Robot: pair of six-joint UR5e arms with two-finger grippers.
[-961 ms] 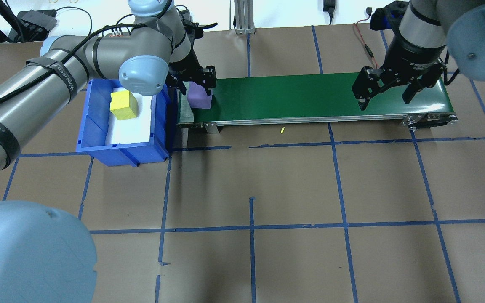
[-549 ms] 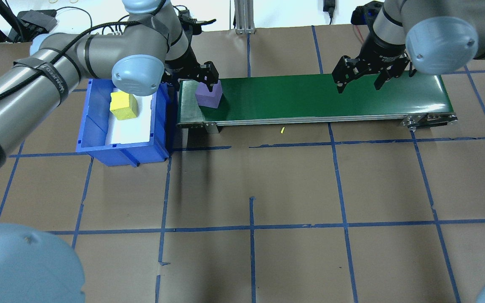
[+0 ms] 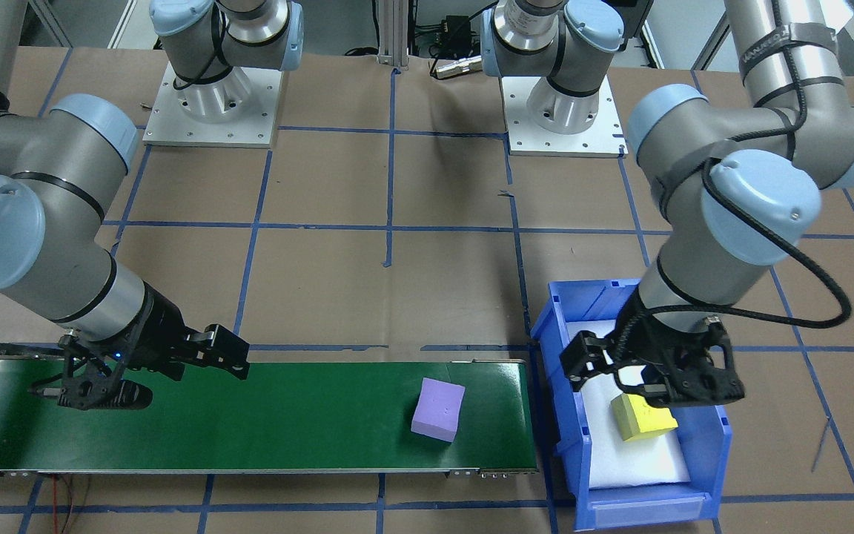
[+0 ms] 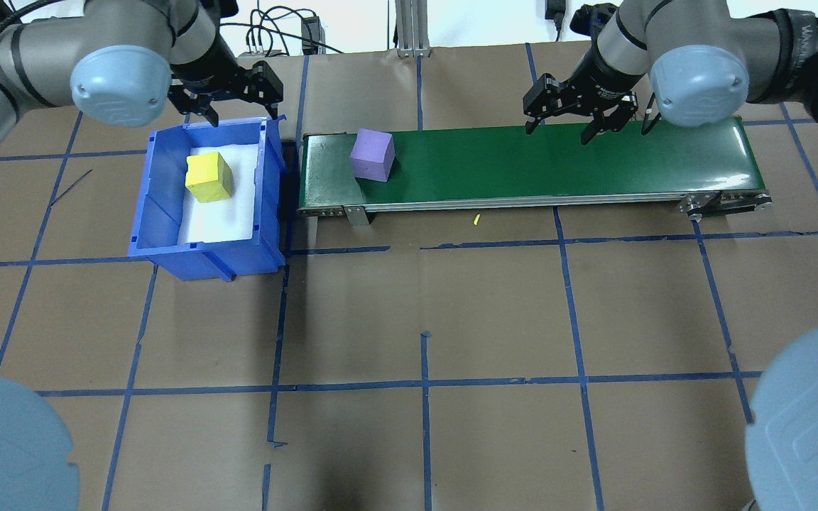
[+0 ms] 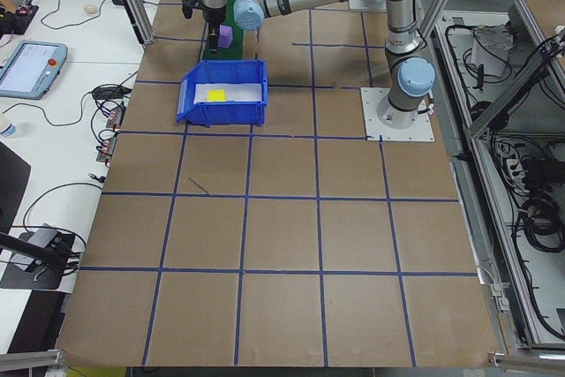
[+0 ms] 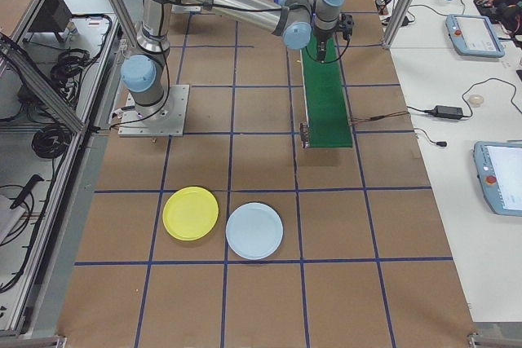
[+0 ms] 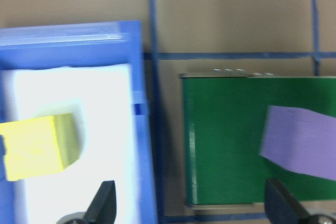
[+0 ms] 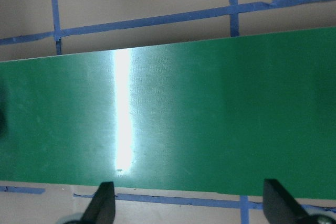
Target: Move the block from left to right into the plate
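purple block (image 4: 372, 154) free at belt's (image 4: 558, 163) left end | left hand (image 4: 228, 92) open, empty, over bin (image 4: 160, 213) | right hand (image 4: 583, 113) open, empty: wait downstream, grip block squarely by flat sides, then carry it to the yellow plate (image 6: 190, 213)

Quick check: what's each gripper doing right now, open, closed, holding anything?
Left gripper: open, empty, above the bin's far edge.
Right gripper: open, empty, over the belt.

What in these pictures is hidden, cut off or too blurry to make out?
- Yellow block: front-facing view, top edge hidden behind the left gripper.
- Purple block: left wrist view, blurred and cut off at the right edge.
- Yellow plate: visible only in the right side view.
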